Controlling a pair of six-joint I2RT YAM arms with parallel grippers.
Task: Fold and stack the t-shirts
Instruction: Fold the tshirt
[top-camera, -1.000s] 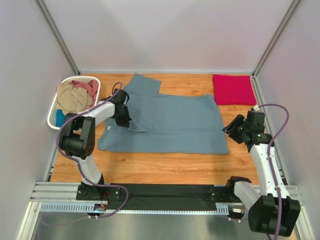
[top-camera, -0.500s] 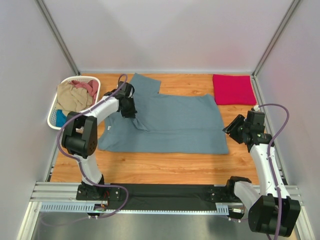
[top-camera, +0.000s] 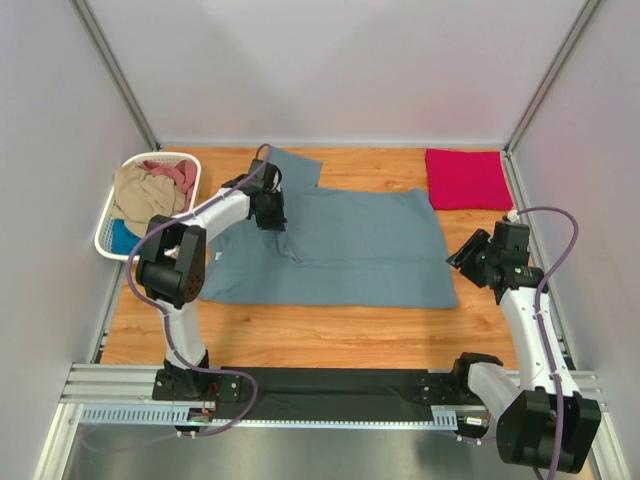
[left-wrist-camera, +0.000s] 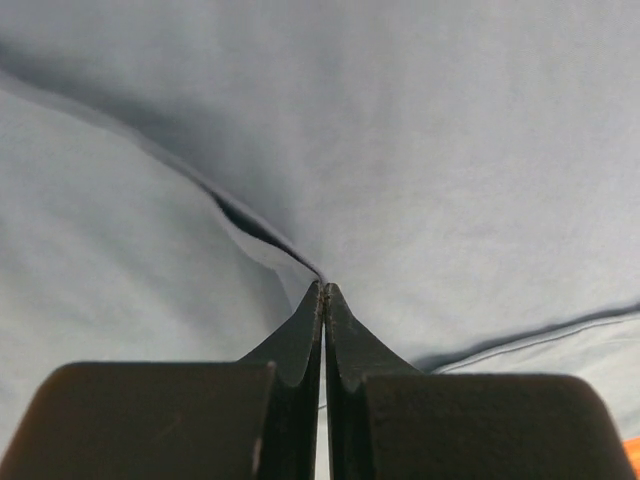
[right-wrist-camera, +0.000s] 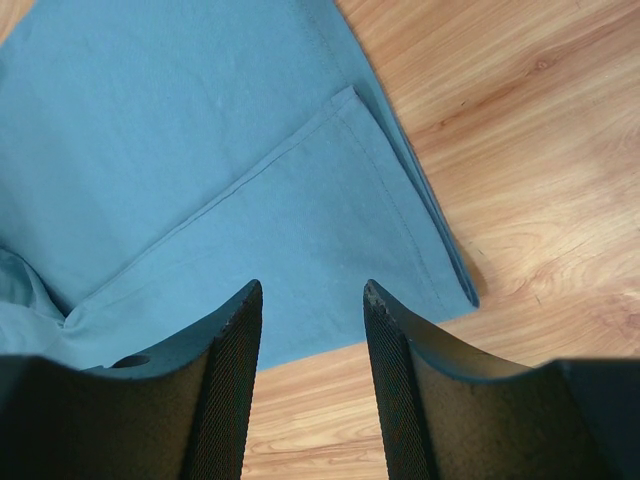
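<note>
A big grey-blue t-shirt (top-camera: 360, 250) lies spread out in the middle of the wooden table (top-camera: 330, 335). It is mostly flat, and one sleeve sticks out toward the far wall. The left gripper (top-camera: 272, 212) is down on the left part of the shirt, just below that sleeve. Its two fingers are pressed tight together, and a small fold of the grey-blue cloth is pinched between the tips. In the left wrist view the cloth rises into a little ridge right where the fingers (left-wrist-camera: 300, 340) meet. From above, a crease runs from that gripper down across the shirt.

The right gripper (top-camera: 462, 255) is at the right edge of the shirt, near its bottom corner. Its fingers stand apart with nothing between them. In the right wrist view the shirt's hem and corner lie flat on the wood under the gap.

A crimson-pink t-shirt (top-camera: 466, 178) sits folded into a neat square in the far right corner of the table, apart from the grey-blue one.

A white laundry basket (top-camera: 104, 232) stands at the far left side of the table. More shirts are bunched up inside it: a tan t-shirt (top-camera: 145, 195) in the middle, a dusty-pink t-shirt (top-camera: 176, 172) at the far end, and a bit of a bright-blue t-shirt (top-camera: 120, 237) at the near end.
</note>
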